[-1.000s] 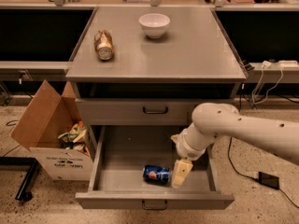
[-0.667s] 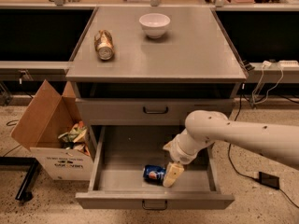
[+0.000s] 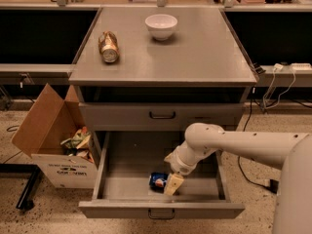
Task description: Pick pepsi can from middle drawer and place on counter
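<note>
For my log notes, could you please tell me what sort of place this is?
Probably a lab or office test area: grey counter, cardboard box of scraps, loose cables. The pincer is in the middle drawer beside the pepsi can.

My gripper [image 3: 173, 184] is pale cream with a yellowish tinge, down in the middle drawer [image 3: 102, 174] just beside the pepsi can [image 3: 158, 180] — deep blue with a small pale mark. The drawer is plain grey, the same matte grey as the counter [image 3: 204, 52]. My arm [image 3: 243, 145] is off-white, dotted with a few small dark spots. Up top sit a white bowl [image 3: 161, 26] and a gold-tan can [image 3: 108, 46]. The cardboard box [image 3: 39, 123] is brown — its front white with dark print — on a speckled beige floor [image 3: 44, 218].
</note>
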You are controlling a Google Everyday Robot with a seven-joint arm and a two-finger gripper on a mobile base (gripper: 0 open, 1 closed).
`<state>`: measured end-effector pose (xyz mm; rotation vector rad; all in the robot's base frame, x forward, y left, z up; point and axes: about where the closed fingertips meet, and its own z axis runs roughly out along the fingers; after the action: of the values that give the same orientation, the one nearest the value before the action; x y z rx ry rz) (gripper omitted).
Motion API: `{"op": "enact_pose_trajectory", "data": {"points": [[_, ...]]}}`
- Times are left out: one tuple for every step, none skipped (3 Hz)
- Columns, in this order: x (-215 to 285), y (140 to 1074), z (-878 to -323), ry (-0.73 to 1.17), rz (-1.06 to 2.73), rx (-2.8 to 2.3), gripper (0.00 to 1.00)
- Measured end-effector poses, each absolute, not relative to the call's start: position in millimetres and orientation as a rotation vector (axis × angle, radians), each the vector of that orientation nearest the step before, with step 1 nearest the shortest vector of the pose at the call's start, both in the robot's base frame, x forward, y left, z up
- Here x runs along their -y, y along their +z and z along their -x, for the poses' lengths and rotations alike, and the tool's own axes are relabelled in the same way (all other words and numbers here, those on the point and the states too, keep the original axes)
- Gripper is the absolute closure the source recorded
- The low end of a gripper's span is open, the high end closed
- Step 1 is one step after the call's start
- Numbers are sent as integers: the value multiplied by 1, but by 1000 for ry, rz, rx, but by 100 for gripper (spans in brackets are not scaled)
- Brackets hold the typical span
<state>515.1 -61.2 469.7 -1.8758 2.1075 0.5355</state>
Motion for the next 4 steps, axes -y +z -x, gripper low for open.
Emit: {"op": "enact_pose_trajectory", "data": {"points": [[56, 448, -525, 566, 1859, -2128, 25], [53, 430, -533, 593, 1847, -2147, 36], [49, 415, -539, 624, 1843, -2161, 46], [46, 402, -542, 653, 1845, -2175, 35]]}}
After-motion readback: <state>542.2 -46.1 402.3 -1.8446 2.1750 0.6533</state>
